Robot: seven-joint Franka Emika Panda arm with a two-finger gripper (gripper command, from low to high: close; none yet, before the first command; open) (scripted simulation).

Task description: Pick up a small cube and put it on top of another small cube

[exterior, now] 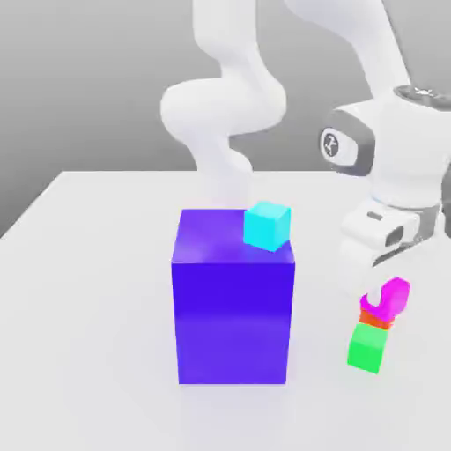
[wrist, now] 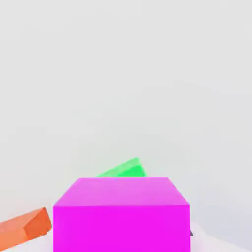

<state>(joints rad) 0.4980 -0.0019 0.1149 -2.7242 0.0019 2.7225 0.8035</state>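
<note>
Five coloured blocks stood out on the white table (exterior: pixel 88 264), and the biggest by far was the purple block (exterior: pixel 233 308), standing upright near the middle of the exterior view. On its top face, at the corner toward the exterior view's right, sat the small cyan cube (exterior: pixel 267 225); neither of these two showed from the hand camera. The white arm (exterior: pixel 388 150) reached down at the exterior view's right, well apart from the purple block, and its gripper (exterior: pixel 388 301) was clenched on the magenta cube (exterior: pixel 392 298), which it held up off the table. From the exterior view the magenta cube hung directly over the orange-red cube (exterior: pixel 373 321), and I could not tell whether the two were touching or just apart. That orange-red cube appeared as a thin band behind the green cube (exterior: pixel 365 349), and both sat on the table. The hand view showed the magenta cube (wrist: pixel 121 216) up close from above, its top face plain, with the orange-red cube (wrist: pixel 24 230) peeking out to one side of it and a sliver of the green cube (wrist: pixel 125 170) just beyond it.
</note>
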